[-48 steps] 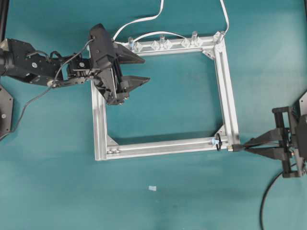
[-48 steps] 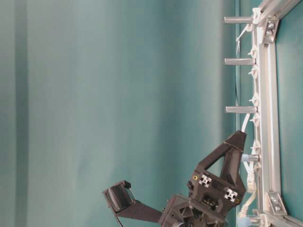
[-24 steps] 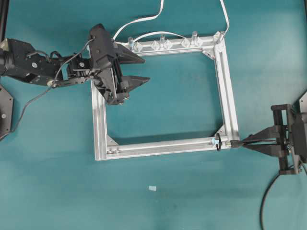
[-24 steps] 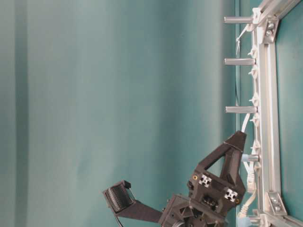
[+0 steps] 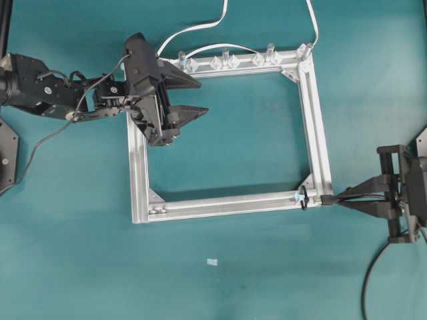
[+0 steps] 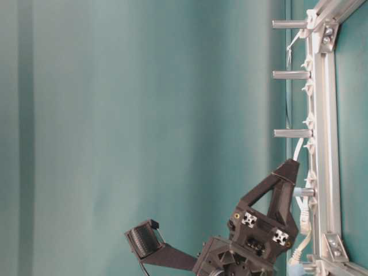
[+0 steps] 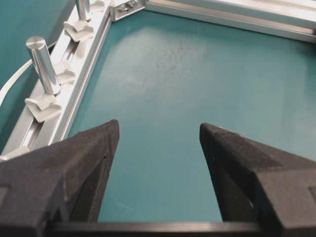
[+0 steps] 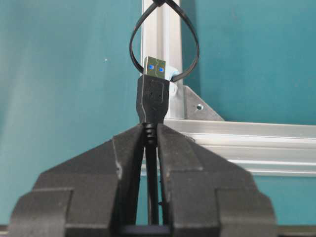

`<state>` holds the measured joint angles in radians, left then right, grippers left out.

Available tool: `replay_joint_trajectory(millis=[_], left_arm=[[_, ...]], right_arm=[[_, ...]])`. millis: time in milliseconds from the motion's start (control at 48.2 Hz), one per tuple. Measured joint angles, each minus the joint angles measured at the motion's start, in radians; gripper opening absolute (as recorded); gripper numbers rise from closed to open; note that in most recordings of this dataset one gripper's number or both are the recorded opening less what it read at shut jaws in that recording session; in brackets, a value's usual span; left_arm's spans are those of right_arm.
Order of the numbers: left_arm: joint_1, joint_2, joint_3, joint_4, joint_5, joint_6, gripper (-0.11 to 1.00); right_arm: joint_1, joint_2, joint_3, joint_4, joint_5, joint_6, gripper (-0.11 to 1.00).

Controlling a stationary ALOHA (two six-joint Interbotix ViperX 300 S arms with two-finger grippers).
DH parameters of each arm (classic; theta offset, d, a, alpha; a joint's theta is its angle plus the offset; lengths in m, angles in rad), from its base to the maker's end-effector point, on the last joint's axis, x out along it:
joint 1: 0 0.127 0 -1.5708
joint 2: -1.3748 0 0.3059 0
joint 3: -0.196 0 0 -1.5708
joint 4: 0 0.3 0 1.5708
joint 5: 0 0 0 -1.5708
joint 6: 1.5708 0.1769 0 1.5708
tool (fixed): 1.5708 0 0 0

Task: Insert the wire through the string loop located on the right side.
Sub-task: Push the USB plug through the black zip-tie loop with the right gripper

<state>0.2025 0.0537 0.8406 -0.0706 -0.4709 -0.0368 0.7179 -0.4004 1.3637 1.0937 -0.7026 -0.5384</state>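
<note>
The wire's black plug [image 8: 153, 94] sticks out of my right gripper [image 8: 150, 129], which is shut on its ribbed collar. Its metal tip points at the string loop [image 8: 132, 47], a thin black ring with a bluish fitting on the silver frame's corner. In the overhead view the plug [image 5: 325, 199] lies just outside the frame's right rail, a short way from the string loop [image 5: 303, 197], with my right gripper [image 5: 338, 199] behind it. The cable [image 5: 369, 280] trails off toward the bottom edge. My left gripper [image 5: 202, 98] hovers open and empty over the frame's top left; its wrist view [image 7: 159, 129] shows only mat between its fingers.
The square silver frame [image 5: 317, 113] lies mid-table on the teal mat, with clear clips and upright pegs [image 7: 43, 64] along its far rail. White cables [image 5: 200, 28] run off the top edge. A small pale scrap [image 5: 212, 262] lies in front of the frame.
My right gripper shifted very slightly up in the overhead view, keeping the plug level with the string loop. The left arm has not moved.
</note>
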Motion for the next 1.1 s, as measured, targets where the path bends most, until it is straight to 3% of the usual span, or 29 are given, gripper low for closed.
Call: replay_joint_trajectory(millis=[518,1098], left_arm=[[0.000,-0.011,0.000,0.000,0.000,0.000,0.68],[-0.005,-0.018,0.000,0.002,0.000,0.000,0.68]], right_arm=[[0.000,0.005,-0.002,0.002,0.002,0.000,0.11],[-0.002,0.098,-0.032,0.002,0.000,0.000,0.11]])
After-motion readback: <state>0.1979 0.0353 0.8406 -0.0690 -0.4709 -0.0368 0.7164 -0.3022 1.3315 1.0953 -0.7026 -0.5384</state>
